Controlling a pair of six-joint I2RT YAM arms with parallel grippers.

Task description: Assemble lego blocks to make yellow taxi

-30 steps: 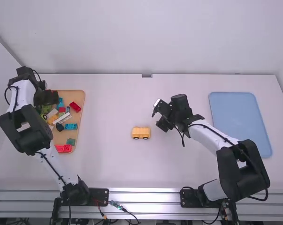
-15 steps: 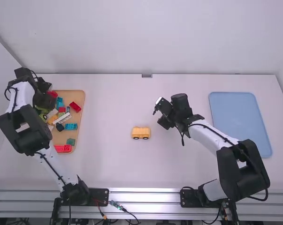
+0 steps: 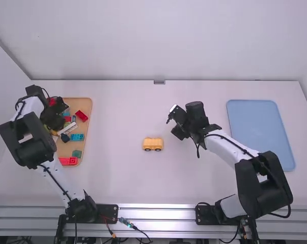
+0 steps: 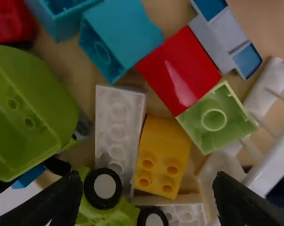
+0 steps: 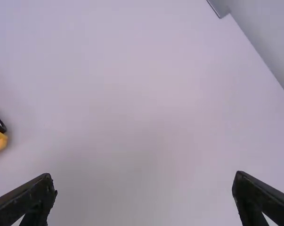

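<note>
One white table (image 3: pixel 117 183) bears all parts; sides are the robot's own. Two white-and-black arms reach over it from the near edge, the left arm (image 3: pixel 27 140) toward the left edge, the right arm (image 3: pixel 262 178) toward the middle. A blue tray (image 3: pixel 260 129) lies near the right edge, toward the far right corner. A tan tray (image 3: pixel 88 145) of loose blocks lies in the left part of the table, its long side running from far to near.

The left gripper (image 3: pixel 53 116) is above the far left part of the tan tray, its fingertips spread wide. The right gripper (image 3: pixel 174 123) is above the table, right of the middle, its fingertips also wide apart. Nearer the table's middle, left of the right gripper, the yellow vehicle (image 3: pixel 153 143) stands upright on dark wheels.

Left wrist view: a large green hollow piece (image 4: pixel 24 103) lies among the blocks; a white brick (image 4: pixel 118 127), studs showing, lies just beside the yellow block (image 4: pixel 163 155), which shows four studs. Around them are a red block (image 4: pixel 179 70), a teal block (image 4: pixel 120 37) and a smaller light-green block (image 4: pixel 217 117). A dark-rimmed wheel (image 4: pixel 102 188) with a pale hub is near one fingertip
</note>
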